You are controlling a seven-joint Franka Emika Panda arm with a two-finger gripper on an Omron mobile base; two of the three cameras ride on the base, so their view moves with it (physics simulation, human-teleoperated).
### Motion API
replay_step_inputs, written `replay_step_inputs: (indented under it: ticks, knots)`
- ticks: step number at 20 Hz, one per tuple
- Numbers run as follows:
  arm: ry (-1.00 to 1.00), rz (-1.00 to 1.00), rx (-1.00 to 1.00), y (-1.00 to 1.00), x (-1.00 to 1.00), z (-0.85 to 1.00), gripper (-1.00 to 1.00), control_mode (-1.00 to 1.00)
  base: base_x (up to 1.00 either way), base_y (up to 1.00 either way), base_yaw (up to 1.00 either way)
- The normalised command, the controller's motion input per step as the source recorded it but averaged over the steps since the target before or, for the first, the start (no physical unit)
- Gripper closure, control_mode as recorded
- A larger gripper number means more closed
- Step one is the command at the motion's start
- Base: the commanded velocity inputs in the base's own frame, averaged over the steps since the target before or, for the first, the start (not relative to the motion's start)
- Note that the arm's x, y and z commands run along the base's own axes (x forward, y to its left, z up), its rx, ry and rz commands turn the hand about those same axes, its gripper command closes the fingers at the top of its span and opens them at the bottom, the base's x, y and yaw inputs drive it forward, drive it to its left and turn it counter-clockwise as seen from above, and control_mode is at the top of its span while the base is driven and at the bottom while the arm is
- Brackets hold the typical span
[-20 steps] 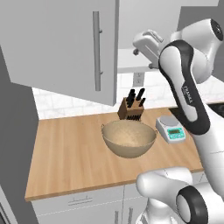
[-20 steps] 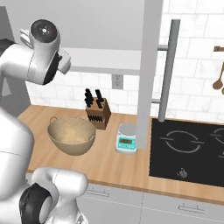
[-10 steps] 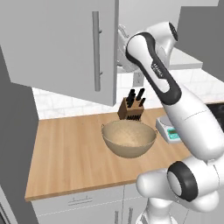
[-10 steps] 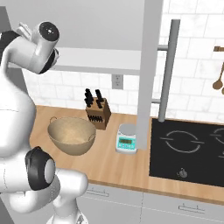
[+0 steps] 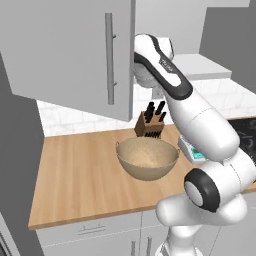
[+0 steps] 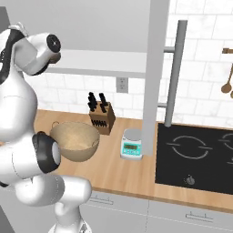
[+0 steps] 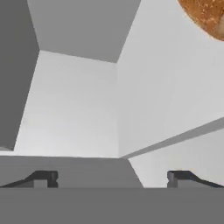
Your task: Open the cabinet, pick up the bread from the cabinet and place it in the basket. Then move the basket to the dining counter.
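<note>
Gripper (image 7: 112,178) wide open and empty inside the cabinet (image 5: 75,55), bread (image 7: 208,15) far ahead toward the hand view's upper right corner, off its line; risk: closing short of the loaf or clipping the shelf edge.

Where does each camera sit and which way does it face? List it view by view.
Left base view: behind the arm's left, facing the open cabinet and basket; arm rises lower right.
Right base view: behind its right, facing basket, scale, cooktop; arm at left.
Hand view: inside the cabinet, bread ahead; open gripper.
Both base views share basket and knife block.
</note>
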Motion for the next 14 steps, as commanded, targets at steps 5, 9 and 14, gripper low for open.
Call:
replay_step_inputs:
  ticks: [5,9,14]
  knots:
    - [0.12,0.18,0.25,0.74,-0.36,0.10,-1.00,-1.00,0.00,0.00,0.00]
    - [0.09,0.12,0.15,0.99,-0.81,0.07,-1.00,-1.00,0.00,0.00,0.00]
    - [0.09,0.09,0.08,1.00,-0.79,0.06,-1.00,-1.00,0.00,0.00,0.00]
